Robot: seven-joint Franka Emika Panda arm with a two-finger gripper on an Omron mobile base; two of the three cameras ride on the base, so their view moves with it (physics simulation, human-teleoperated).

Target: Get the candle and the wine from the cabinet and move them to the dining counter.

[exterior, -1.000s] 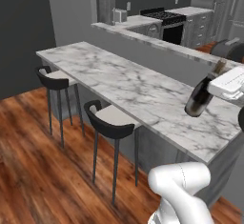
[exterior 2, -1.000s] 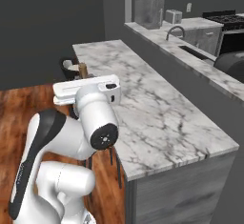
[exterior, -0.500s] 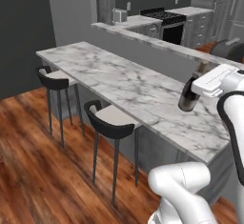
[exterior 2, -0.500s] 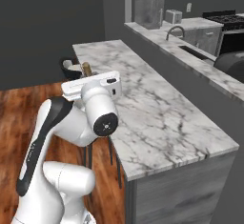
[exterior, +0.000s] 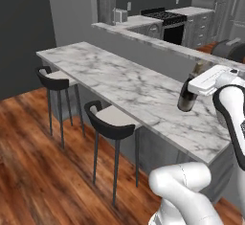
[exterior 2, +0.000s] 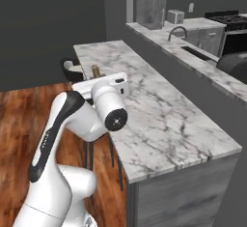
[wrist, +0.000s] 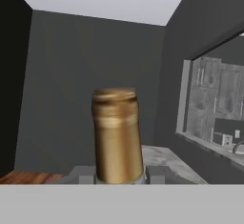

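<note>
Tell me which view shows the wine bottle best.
The left base view: the wine bottle shows dark body and neck, held by the gripper over the dining counter. Hand view shows its gold neck; right base view, its top.

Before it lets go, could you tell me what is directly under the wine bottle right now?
The wine, clamped by the gripper, is over the dining counter's white marble. Whether its base touches the slab cannot be judged.

One wine bottle (exterior: pixel 186 97) over at three o'clock, one dining counter (exterior: pixel 119 83), two bar stools, the first (exterior: pixel 53 78) at nine o'clock, the second (exterior: pixel 113 119) dead centre, and one stove (exterior: pixel 162 19) at twelve.
</note>
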